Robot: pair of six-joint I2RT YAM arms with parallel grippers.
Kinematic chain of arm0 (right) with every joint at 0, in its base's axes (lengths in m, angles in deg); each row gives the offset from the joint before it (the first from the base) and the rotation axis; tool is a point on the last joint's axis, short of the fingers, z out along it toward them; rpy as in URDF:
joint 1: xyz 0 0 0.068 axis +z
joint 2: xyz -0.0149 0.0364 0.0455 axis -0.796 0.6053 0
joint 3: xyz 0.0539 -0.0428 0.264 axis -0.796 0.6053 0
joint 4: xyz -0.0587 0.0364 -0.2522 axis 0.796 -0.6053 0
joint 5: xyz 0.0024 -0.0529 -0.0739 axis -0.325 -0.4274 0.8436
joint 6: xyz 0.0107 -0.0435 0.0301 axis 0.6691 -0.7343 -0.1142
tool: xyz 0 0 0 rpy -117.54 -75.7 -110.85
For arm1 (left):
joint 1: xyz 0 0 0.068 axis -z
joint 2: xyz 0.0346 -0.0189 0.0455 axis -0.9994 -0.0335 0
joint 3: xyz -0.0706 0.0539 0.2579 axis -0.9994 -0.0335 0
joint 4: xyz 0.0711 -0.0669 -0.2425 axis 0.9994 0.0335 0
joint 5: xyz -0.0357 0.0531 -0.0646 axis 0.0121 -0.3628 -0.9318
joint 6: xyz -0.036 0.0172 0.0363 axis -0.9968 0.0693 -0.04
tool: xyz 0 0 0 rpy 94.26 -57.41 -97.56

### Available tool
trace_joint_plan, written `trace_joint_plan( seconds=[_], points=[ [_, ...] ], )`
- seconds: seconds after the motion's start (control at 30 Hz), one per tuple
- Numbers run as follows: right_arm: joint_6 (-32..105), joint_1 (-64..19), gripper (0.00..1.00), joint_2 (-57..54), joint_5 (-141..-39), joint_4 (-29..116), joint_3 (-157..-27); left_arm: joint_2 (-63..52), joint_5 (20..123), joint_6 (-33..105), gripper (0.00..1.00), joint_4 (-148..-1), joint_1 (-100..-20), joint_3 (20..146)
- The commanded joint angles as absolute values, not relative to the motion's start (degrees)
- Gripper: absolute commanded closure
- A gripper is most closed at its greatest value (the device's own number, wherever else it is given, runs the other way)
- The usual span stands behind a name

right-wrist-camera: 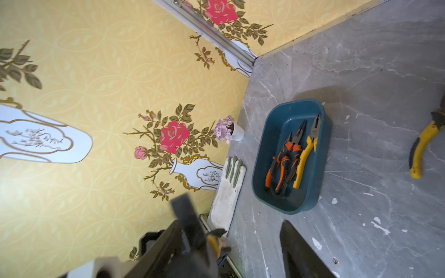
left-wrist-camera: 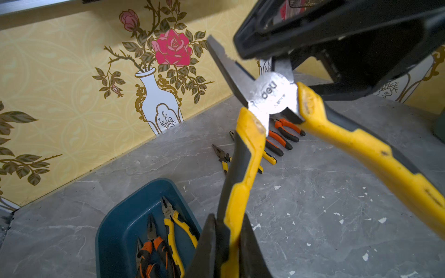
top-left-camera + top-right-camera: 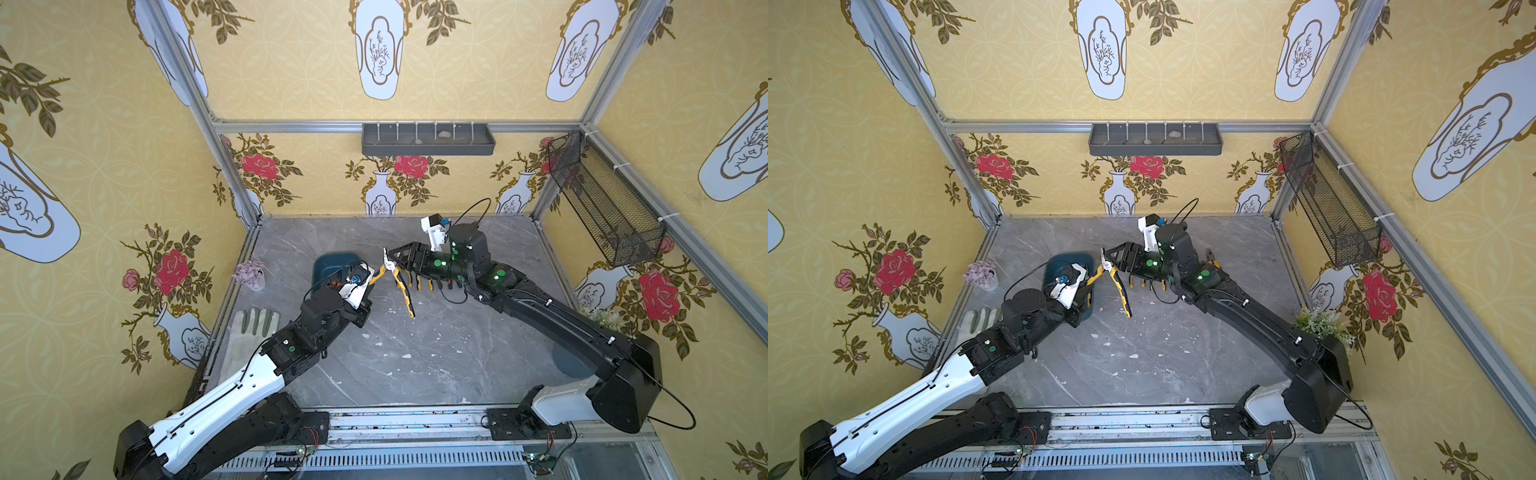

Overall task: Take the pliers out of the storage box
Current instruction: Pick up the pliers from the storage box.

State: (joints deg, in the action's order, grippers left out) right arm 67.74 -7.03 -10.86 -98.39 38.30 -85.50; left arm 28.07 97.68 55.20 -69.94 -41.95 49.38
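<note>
The left gripper (image 2: 230, 232) is clamped on one handle of yellow pliers (image 2: 272, 93), held in the air near the blue box (image 1: 279, 125); the right gripper (image 3: 391, 258) stands wide at their metal head, not yet closed. A hand-over seems under way; next the right must close firmly before the left lets go; three pliers (image 1: 291, 156) lie in the box.

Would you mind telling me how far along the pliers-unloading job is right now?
Done: several pliers lie in a row on the table. In hand: the left gripper holds yellow-handled pliers by one handle, outside the teal storage box. Left: three pliers lie inside it.
</note>
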Motion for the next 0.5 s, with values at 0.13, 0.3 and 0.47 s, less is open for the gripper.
trace_joint_plan(
  seconds=[0.13,0.3,0.47],
  points=[
    [66.8,-6.9,0.34,-13.1,-98.0,42.4,-84.9,28.6,99.1,54.1,1.00,-73.4,-42.0,48.7],
    [67.3,-6.6,0.34,-10.0,-100.6,43.1,-85.7,28.4,98.9,54.1,1.00,-73.4,-42.0,49.2],
    [67.1,-6.3,0.36,-7.6,-101.9,44.0,-86.8,28.0,98.1,54.1,1.00,-73.3,-42.0,50.1]
  ],
)
